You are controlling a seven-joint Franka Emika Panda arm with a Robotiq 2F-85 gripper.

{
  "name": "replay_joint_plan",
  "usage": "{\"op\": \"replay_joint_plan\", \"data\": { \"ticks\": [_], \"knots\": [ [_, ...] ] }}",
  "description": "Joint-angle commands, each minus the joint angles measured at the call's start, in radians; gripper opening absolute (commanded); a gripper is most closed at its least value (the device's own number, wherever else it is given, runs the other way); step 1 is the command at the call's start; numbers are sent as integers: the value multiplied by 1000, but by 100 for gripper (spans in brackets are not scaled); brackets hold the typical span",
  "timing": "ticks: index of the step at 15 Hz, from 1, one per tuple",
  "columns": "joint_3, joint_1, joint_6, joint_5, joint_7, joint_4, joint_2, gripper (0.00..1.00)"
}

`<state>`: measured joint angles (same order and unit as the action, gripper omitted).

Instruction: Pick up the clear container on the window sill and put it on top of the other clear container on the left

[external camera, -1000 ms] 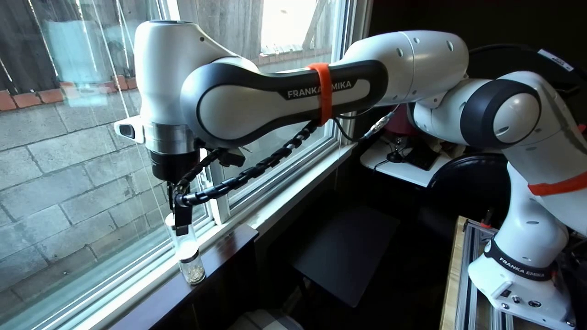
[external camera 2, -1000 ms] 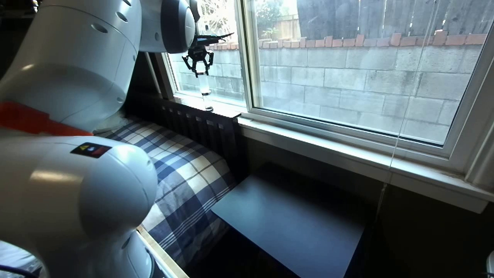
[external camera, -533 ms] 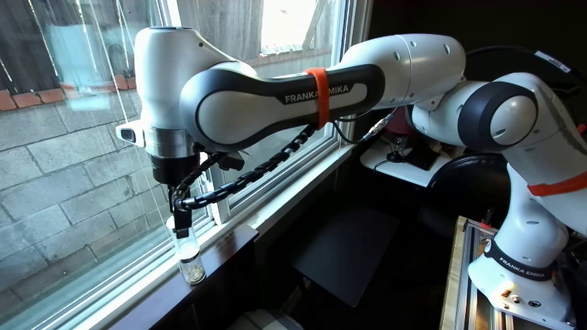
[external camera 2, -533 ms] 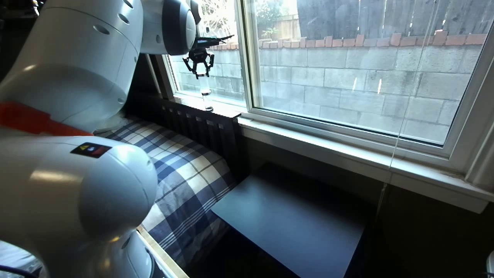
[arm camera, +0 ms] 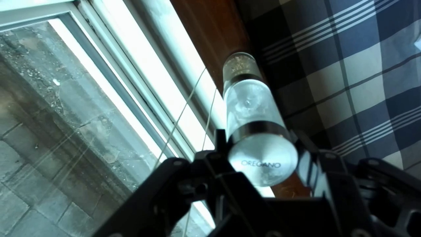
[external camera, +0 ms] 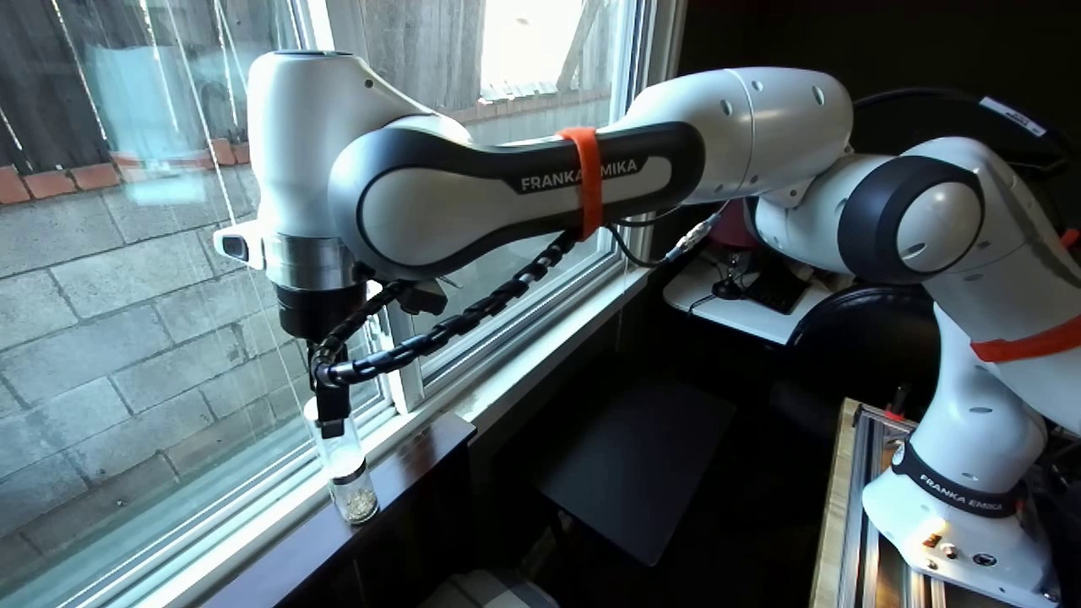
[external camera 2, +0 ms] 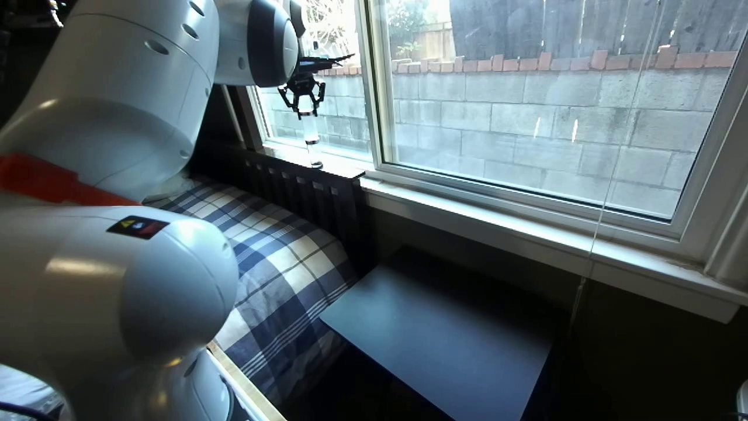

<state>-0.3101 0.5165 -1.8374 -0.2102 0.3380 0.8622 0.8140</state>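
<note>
My gripper [arm camera: 261, 141] points down with its fingers on either side of the metal lid, marked OREGANO, of the clear container [arm camera: 255, 102]. Its jaws look closed on that lid. In both exterior views the clear container [external camera: 334, 447] [external camera 2: 310, 127] hangs below the gripper [external camera: 332, 426] [external camera 2: 308, 115]. It is lined up over the other clear container [external camera: 358, 503] [external camera 2: 315, 156] and appears to touch its lid. The lower container [arm camera: 240, 64] holds pale flakes and stands upright on a dark wooden ledge [external camera: 426, 452]. The white window sill [external camera: 540, 359] runs alongside.
The window glass [external camera 2: 526, 134] is close behind the containers. Thin blind cords [arm camera: 177, 121] hang beside the gripper in the wrist view. A plaid bed [external camera 2: 280, 251] lies below the ledge, and a dark table [external camera 2: 438, 333] stands beside it.
The arm and gripper have lowered a little, with the clear container coming down in the grip. In the last half second it has shifted only very slightly sideways. The lower container has not moved.
</note>
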Motion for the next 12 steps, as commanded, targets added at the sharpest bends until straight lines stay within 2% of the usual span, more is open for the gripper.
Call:
{"op": "replay_joint_plan", "data": {
  "ticks": [1, 2, 3, 4, 5, 6, 9, 12],
  "knots": [
    [3, 14, 48, 3, -15, -56, 28, 25],
    [1, 14, 53, 4, -11, -58, 29, 25],
    [29, 31, 72, 29, 2, -81, 38, 26],
    [31, 33, 77, 29, 3, -87, 40, 75],
    [35, 38, 91, 30, 2, -99, 44, 76],
    [10, 23, 91, 15, -4, -86, 40, 83],
    [9, 26, 102, 15, -4, -101, 45, 100],
    [7, 26, 100, 17, -3, -108, 47, 100]
  ]
}}
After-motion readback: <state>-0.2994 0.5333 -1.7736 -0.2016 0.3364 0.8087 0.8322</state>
